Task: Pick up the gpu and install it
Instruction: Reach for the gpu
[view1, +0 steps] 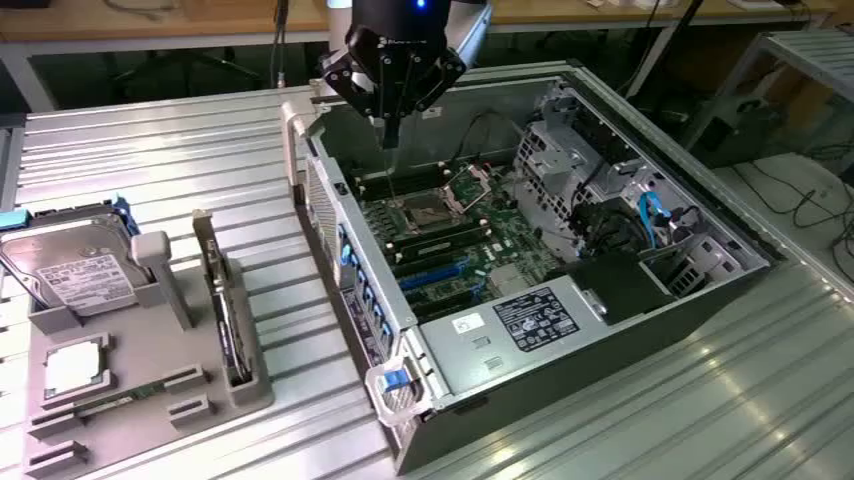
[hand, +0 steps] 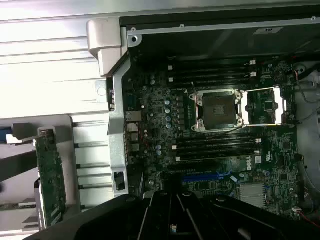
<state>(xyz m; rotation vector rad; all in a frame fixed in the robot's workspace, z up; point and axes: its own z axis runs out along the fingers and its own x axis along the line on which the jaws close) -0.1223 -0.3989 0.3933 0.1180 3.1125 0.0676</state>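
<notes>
The gpu (view1: 220, 300) stands on its long edge in a slot of the grey holder (view1: 247, 390), at the exterior view's left. It is a thin green card (hand: 50, 175) with a silver bracket at one end. My gripper (view1: 391, 135) hangs over the far end of the open computer case (view1: 574, 330), well away from the gpu. Its dark fingers (hand: 170, 215) are shut together with nothing between them. Below it lies the motherboard (hand: 220, 150) with its empty processor socket (hand: 217, 110) and blue expansion slots (hand: 205, 177).
The grey holder also carries a silver hard drive (view1: 80, 265), a square processor chip (view1: 74, 365) and a narrow memory stick (view1: 114, 403). The case's raised wall (view1: 327, 220) stands between holder and motherboard. Drive cages and cables (view1: 641, 210) fill the case's right side.
</notes>
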